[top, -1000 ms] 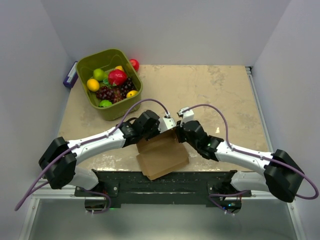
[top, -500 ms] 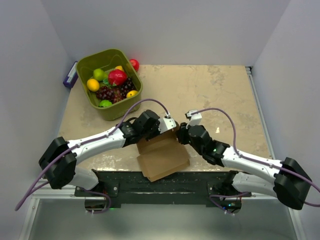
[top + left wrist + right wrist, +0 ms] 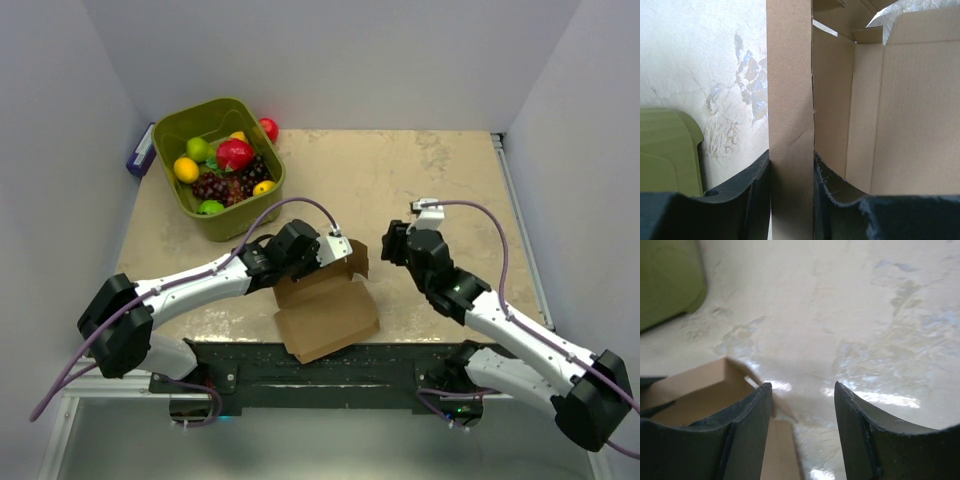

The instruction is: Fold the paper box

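The paper box (image 3: 328, 312), plain brown cardboard, lies at the near middle of the table with its back flap standing up. My left gripper (image 3: 337, 250) is shut on that upright panel (image 3: 790, 90); both jaws press flat against its two faces, and the box's inner walls (image 3: 900, 110) show to the right. My right gripper (image 3: 388, 243) hovers just right of the box, apart from it. Its jaws stand open with only bare table between them, and a corner of the box (image 3: 700, 382) shows behind its left finger.
An olive-green bin (image 3: 170, 130) full of fruit stands at the back left, with a red ball (image 3: 269, 128) and a purple object (image 3: 140, 152) beside it. The bin's corner shows in both wrist views (image 3: 665, 150) (image 3: 665, 280). Mottled beige tabletop (image 3: 440, 180) stretches to the right.
My right gripper has opened, let go of the box's flap and drawn back to the right. The left gripper has kept its hold without moving.
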Action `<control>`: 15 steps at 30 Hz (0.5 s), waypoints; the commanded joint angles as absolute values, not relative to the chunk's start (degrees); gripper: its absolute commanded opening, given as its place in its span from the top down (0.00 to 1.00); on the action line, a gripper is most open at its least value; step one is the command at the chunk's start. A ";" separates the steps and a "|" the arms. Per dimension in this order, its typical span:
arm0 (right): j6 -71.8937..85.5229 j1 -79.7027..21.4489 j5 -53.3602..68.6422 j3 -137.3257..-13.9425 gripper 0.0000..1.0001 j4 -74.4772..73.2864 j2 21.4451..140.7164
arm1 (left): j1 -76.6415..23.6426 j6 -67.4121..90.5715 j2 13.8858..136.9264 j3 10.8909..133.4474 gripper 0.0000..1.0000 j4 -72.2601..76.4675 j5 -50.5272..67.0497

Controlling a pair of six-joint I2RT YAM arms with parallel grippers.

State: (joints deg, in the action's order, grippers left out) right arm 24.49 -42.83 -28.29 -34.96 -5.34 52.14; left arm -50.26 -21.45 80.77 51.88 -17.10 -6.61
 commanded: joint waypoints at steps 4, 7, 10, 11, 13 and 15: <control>21.10 -35.42 -22.16 -38.58 0.42 -0.98 63.07 | -50.27 -20.74 80.95 51.50 0.85 -18.72 -4.92; 20.66 -34.98 -19.08 -39.29 0.42 2.01 68.79 | -50.27 -20.74 80.86 51.50 0.85 -18.72 -4.92; 19.87 -34.98 -15.57 -38.76 0.42 4.56 71.19 | -50.27 -20.74 80.86 51.42 0.85 -18.72 -4.92; 19.34 -35.07 -14.34 -38.50 0.42 5.01 71.71 | -50.27 -20.66 80.95 51.42 0.85 -18.72 -4.92; 18.64 -34.98 -11.36 -37.62 0.41 6.24 71.63 | -50.27 -20.65 81.04 51.50 0.85 -18.72 -4.92; 17.84 -35.07 -9.06 -36.40 0.41 7.03 70.49 | -50.27 -20.74 81.38 51.59 0.85 -18.72 -4.83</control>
